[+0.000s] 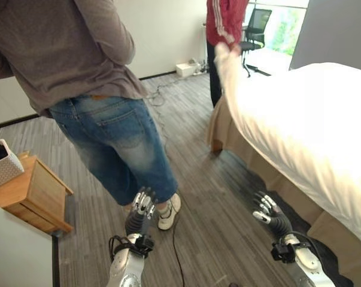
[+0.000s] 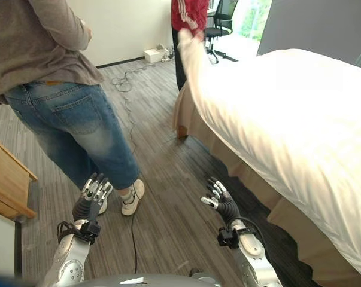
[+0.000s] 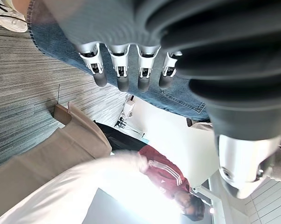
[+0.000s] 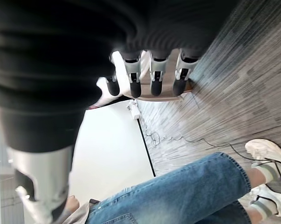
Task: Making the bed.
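Approach stage, by my reading: both the left robot hand (image 1: 142, 206) and the right robot hand (image 1: 267, 210) hang empty, fingers relaxed and open, over the floor. The bed's white duvet (image 1: 306, 119) lies beyond and right of the right robot hand, untouched by either robot hand. Next, step closer and reach for its near edge.

Your head's two eye views look down, sharing the bed (image 1: 312, 125) at right and a person (image 2: 66, 113) upper left; wrist views look closely along each robot hand.

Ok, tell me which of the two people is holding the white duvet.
The person in the red jacket at the bed's far corner grips it; the person in jeans stands apart.
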{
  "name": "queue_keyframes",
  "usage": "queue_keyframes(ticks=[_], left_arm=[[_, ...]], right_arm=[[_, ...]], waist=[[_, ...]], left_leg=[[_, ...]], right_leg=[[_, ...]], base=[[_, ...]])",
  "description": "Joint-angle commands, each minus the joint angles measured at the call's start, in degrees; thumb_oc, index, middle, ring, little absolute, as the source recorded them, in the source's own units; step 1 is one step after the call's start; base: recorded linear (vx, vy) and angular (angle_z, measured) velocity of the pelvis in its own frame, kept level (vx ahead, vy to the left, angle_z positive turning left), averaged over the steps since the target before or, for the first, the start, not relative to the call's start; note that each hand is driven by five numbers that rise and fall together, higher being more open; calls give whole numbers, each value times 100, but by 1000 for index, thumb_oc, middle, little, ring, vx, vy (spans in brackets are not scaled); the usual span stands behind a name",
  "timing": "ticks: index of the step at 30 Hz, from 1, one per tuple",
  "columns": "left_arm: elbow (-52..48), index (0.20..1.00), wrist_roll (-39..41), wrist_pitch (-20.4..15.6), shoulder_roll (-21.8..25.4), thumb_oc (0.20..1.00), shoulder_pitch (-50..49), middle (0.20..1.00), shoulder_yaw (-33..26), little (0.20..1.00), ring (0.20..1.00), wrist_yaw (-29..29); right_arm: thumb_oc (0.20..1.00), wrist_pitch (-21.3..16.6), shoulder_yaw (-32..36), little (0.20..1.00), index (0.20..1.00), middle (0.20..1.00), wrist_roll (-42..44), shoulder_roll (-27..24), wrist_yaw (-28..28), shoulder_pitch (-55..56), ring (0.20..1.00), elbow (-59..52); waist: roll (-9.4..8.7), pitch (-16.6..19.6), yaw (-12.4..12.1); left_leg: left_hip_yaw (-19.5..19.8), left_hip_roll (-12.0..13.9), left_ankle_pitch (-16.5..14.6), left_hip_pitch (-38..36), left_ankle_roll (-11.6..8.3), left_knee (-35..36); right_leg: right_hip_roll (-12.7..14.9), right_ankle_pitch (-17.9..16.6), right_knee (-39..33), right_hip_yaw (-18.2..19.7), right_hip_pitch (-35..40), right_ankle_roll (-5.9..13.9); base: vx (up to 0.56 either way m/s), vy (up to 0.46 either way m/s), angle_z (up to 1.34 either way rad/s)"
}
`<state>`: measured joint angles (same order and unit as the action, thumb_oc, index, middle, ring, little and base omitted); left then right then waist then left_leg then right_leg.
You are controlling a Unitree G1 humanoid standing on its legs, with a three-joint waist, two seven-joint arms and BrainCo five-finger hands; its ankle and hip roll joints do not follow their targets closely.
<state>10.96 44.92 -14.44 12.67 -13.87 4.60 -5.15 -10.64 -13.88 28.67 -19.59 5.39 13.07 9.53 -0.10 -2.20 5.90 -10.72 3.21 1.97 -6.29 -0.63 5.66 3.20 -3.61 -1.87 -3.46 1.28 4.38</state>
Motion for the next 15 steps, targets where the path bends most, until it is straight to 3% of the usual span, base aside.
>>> queue_keyframes(ticks=[1,15], left_arm=[[-189,1000,167,-284,161,1000,250,1000,-91,1000,1000,-77],[-161,1000,251,-292,137,1000,262,1000,-22,1000,1000,-79]], right_arm=[[1000,-242,37,1000,1000,1000,-44,-55,62,-305,1000,-243],[1000,-244,37,1000,1000,1000,501,32,167,-219,1000,-223]], waist=[[-156,-122,-52],[-142,-69,-14]], left_leg=[[250,-102,-392,-191,74,-66],[218,-68,-388,-234,38,-66]], right_leg=[[294,113,346,62,-69,301],[280,103,272,111,-7,279]], base=[[0,0,0],[-2,-5,-2]])
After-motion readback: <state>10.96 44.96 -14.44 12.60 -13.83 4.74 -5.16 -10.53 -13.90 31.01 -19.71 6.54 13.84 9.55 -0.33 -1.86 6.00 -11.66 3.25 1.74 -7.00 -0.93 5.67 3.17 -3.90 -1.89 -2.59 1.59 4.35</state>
